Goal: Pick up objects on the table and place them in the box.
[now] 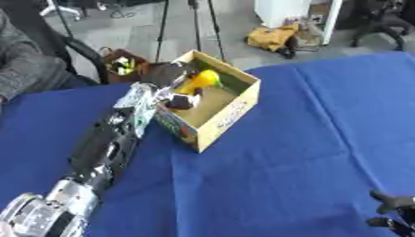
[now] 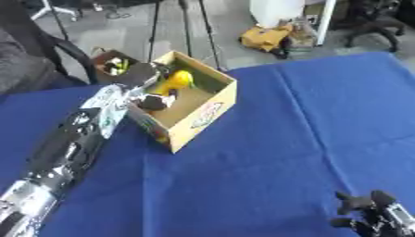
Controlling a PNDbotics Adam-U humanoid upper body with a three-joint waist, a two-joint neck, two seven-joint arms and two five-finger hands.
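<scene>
An open cardboard box (image 1: pixel 231 113) stands askew on the blue tablecloth (image 1: pixel 284 166), left of the middle. My left arm runs up from the lower left corner to the box's left wall. My left hand (image 1: pixel 172 74) reaches over that wall into the box, dark fingers (image 1: pixel 182 101) curled. A yellow object with a bit of green (image 1: pixel 203 81) lies between them, over the box's far inner corner. My right hand (image 2: pixel 374 214) hovers open at the lower right corner, fingers up, far from the box.
Beyond the table's far edge the floor holds a small brown box of items (image 1: pixel 122 65), a yellow bag (image 1: pixel 272 37), tripod legs and a chair. A person's grey sleeve (image 1: pixel 24 69) shows at the left edge.
</scene>
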